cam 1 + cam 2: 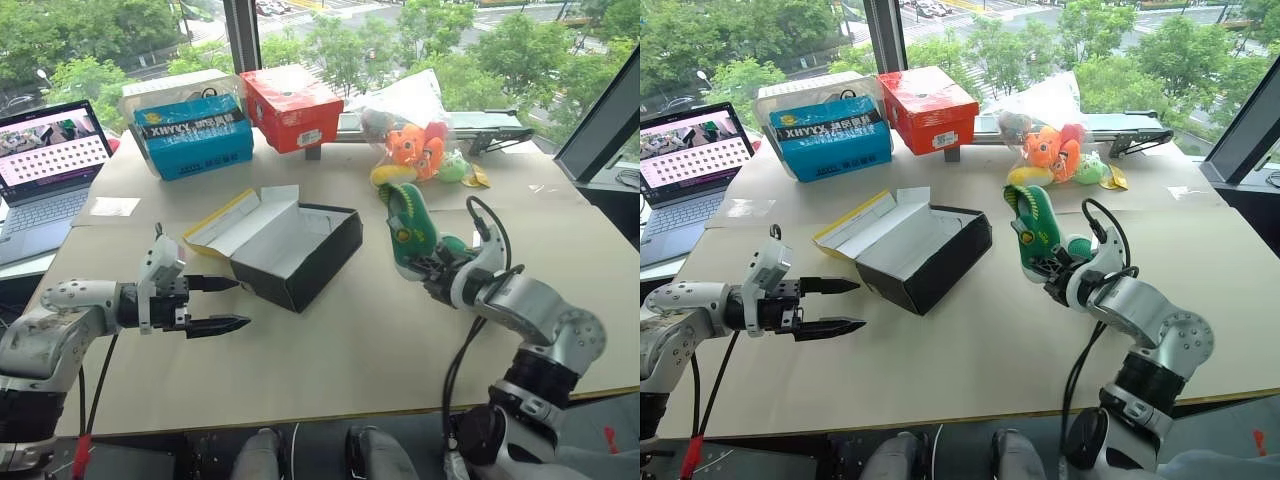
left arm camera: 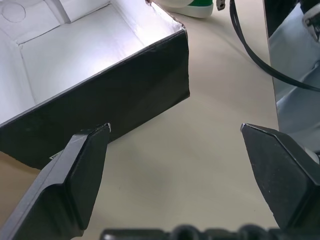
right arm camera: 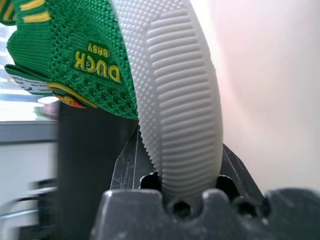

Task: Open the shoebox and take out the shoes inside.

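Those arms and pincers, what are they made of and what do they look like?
Both arms are silver-grey metal segments with black joints and black cables looping alongside. The left gripper has a white housing and two black pointed fingers; the right gripper has dark grey jaws.

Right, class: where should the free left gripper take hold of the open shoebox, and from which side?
Probably the near black wall of the shoebox, pinched over its rim from above: the lid lies folded back, leaving that thin edge bare.

A: What's around?
B: A broad beige table (image 1: 350, 350); at twelve o'clock, tall daylit windows (image 1: 420, 40) with dark frames, green trees beyond.
A: And at ten o'clock?
B: An open grey laptop (image 1: 45, 170), screen lit.
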Action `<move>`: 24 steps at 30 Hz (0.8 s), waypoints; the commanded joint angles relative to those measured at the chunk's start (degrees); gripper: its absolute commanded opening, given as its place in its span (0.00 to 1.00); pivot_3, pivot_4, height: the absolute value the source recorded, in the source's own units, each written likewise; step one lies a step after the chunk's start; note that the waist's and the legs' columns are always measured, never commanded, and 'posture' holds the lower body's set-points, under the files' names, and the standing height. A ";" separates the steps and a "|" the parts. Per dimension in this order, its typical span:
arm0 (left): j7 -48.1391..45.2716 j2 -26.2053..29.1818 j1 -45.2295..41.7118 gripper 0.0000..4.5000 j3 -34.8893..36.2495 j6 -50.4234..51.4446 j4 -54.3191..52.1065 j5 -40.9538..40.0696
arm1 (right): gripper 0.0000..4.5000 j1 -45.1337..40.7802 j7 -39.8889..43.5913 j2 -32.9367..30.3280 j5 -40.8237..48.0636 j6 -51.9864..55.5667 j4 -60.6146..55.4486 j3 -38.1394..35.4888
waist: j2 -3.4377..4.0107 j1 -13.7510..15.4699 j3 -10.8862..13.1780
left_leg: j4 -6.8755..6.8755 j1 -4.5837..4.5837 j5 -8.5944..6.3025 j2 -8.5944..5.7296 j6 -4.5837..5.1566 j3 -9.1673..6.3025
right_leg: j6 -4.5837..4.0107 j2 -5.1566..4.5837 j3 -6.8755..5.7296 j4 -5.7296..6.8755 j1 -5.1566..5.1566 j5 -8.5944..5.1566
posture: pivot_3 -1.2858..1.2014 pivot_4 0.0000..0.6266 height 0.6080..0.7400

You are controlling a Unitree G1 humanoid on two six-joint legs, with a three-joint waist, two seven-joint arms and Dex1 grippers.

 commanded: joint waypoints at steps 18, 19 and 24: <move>-0.88 0.58 -1.11 1.00 0.46 -1.41 -0.68 0.48 | 0.11 9.41 -12.46 -4.15 3.61 -14.36 -0.67 1.97 | 0.01 0.14 0.00 | 0.00 0.02 0.00 0.03 0.00 -0.15 | -0.02 0.10 0.04 -0.01 0.07 -0.01 | 0.52 0.24 0.99; -0.92 0.56 -1.14 1.00 0.47 -1.38 -0.66 0.46 | 0.33 9.52 -12.58 -4.01 3.61 -14.78 -0.93 1.77 | 0.01 0.13 0.00 | 0.01 0.02 0.00 0.02 0.00 -0.15 | -0.02 0.09 0.06 -0.02 0.08 -0.01 | 0.52 0.24 0.99; -1.14 0.46 -1.15 1.00 0.38 -1.37 -0.53 0.62 | 0.68 9.12 -11.38 -3.54 3.61 -14.48 -1.90 1.44 | 0.01 0.12 0.00 | 0.02 0.02 0.01 -0.03 0.01 -0.15 | -0.11 0.03 0.09 -0.03 0.10 -0.07 | 0.52 0.24 0.99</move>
